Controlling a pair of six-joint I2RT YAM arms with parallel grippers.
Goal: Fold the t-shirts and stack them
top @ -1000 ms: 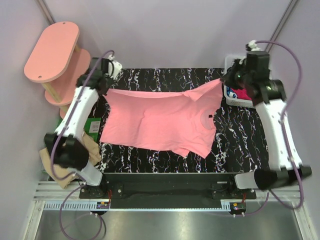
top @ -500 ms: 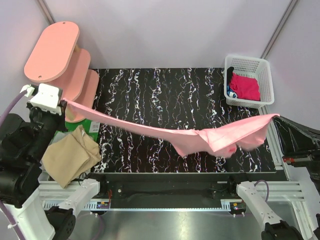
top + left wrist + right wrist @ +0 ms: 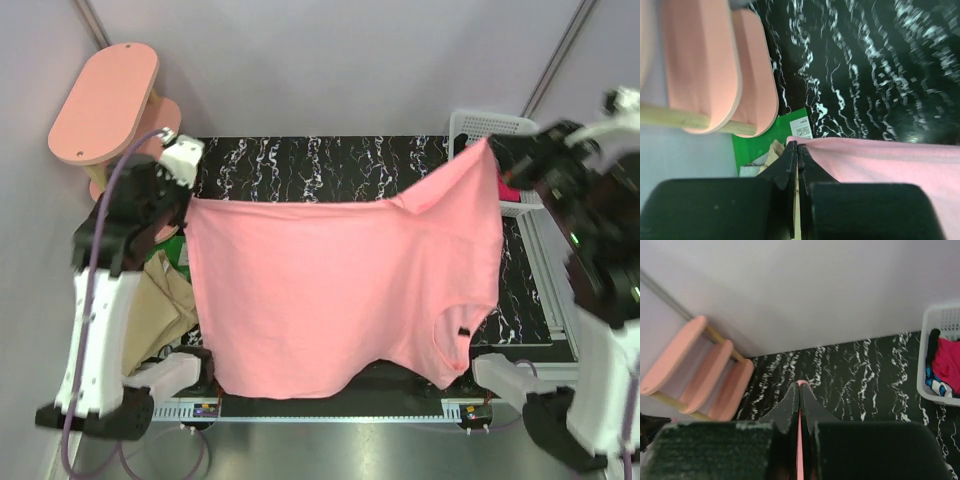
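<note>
The salmon-pink t-shirt [image 3: 330, 290] hangs spread between left jaws and right jaws, each clamped on a corner.

Bright even light, soft shadows, wrist views blurred

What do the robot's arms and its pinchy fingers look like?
The left arm and right arm have long white parts with chunky black joints. A thin purple cable loops along the left one. The left gripper and right gripper are black, each with two fingers tapering to points.
</note>
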